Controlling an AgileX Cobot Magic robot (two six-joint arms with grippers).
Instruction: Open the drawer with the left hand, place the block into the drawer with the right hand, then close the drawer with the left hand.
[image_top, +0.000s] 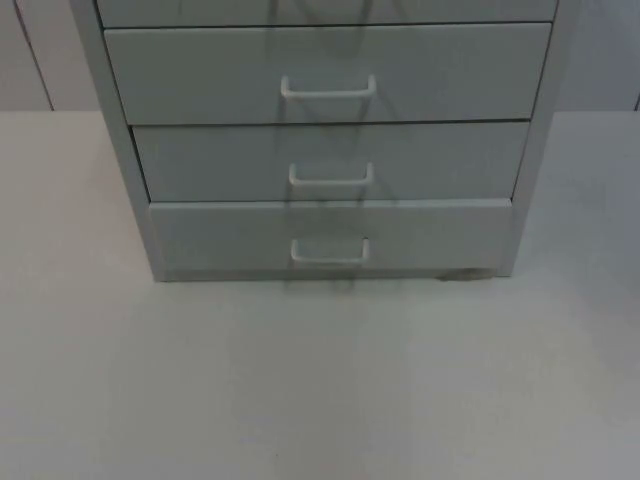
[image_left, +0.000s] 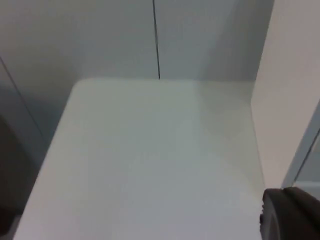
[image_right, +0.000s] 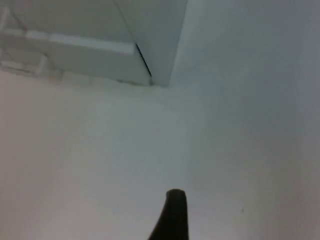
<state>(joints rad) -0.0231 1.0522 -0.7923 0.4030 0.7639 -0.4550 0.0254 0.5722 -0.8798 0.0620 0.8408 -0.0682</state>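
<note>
1. Left end effector (image_left: 287, 215): you see one dark fingertip in the left wrist view, poised over the bare white bench (image_left: 150, 165), close beside the pale side wall of the drawer cabinet (image_left: 287, 90). Its fingers are together. The arm is angled down and forward, so you look along the bench to the grey partition wall (image_left: 115, 40), where a dark vertical seam runs down to the bench edge.
2. Drawer cabinet, top view (image_top: 330, 160): it stands at the middle of the bench against the far side, its top cut off by the picture edge. You can count three full drawer fronts and a strip of a fourth above them.
3. Bottom drawer (image_top: 330, 240): its front stands slightly forward of the two above it, and its handle (image_top: 330, 252) is a pale bar, hard to separate from the front. How far the drawer is drawn out you cannot tell.
4. Middle handle (image_top: 331, 176) and upper handle (image_top: 328, 88): both lie in line above the bottom one, on fronts that sit flush.
5. Right end effector (image_right: 172, 215): a single black fingertip shows in the right wrist view, above bare bench, well apart from the cabinet's lower corner. You cannot tell its opening.
</note>
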